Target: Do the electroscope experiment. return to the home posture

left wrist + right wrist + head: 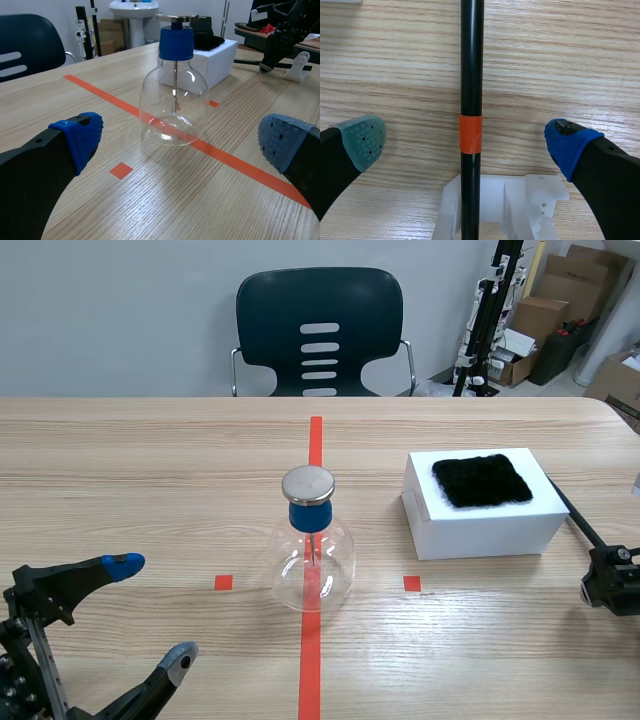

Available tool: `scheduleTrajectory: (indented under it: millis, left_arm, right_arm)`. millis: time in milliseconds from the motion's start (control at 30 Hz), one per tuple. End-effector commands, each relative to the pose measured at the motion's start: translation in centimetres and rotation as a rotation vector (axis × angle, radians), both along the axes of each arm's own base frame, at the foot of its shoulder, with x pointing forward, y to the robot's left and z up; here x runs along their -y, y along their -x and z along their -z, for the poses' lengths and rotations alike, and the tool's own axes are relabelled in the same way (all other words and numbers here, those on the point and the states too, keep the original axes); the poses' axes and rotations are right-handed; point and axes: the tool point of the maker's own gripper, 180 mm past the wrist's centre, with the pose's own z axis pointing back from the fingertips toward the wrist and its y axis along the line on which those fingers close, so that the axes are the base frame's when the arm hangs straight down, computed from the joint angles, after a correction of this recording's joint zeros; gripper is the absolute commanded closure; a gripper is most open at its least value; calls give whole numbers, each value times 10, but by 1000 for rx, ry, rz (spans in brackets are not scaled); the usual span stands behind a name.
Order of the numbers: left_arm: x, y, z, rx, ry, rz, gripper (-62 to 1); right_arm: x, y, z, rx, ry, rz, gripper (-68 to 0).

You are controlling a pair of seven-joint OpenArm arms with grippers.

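Observation:
The electroscope (312,552) is a clear glass flask with a blue stopper and a metal disc on top, standing on the red tape line at the table's middle. It appears ahead of my left gripper (180,145) in the left wrist view as the flask (174,107). My left gripper (152,612) stands open at the near left, apart from the flask. A black rod (471,100) with an orange band lies on a white stand (515,205), between the spread fingers of my open right gripper (465,140). The rod (575,518) runs beside the white box.
A white box (480,520) with a black fur cloth (482,480) on top stands right of the flask. A dark chair (320,330) is behind the table's far edge. Cardboard boxes and a stand are at the back right.

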Motion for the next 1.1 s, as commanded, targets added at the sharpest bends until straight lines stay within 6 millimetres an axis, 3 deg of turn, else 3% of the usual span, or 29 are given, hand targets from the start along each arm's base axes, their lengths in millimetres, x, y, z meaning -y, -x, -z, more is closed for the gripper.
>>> scheduleTrajectory:
  millis: [0, 833, 1067]
  left_arm:
    - [0, -4, -9, 29, 22, -1, -623]
    - [0, -4, -9, 29, 22, -1, -623]
    - [0, -4, -9, 29, 22, -1, -623]
  right_arm:
    - [11, -8, -12, 27, 27, -3, -679]
    - [11, -8, -12, 27, 27, -3, -679]
    - [18, -11, -20, 46, 35, 1, -679]
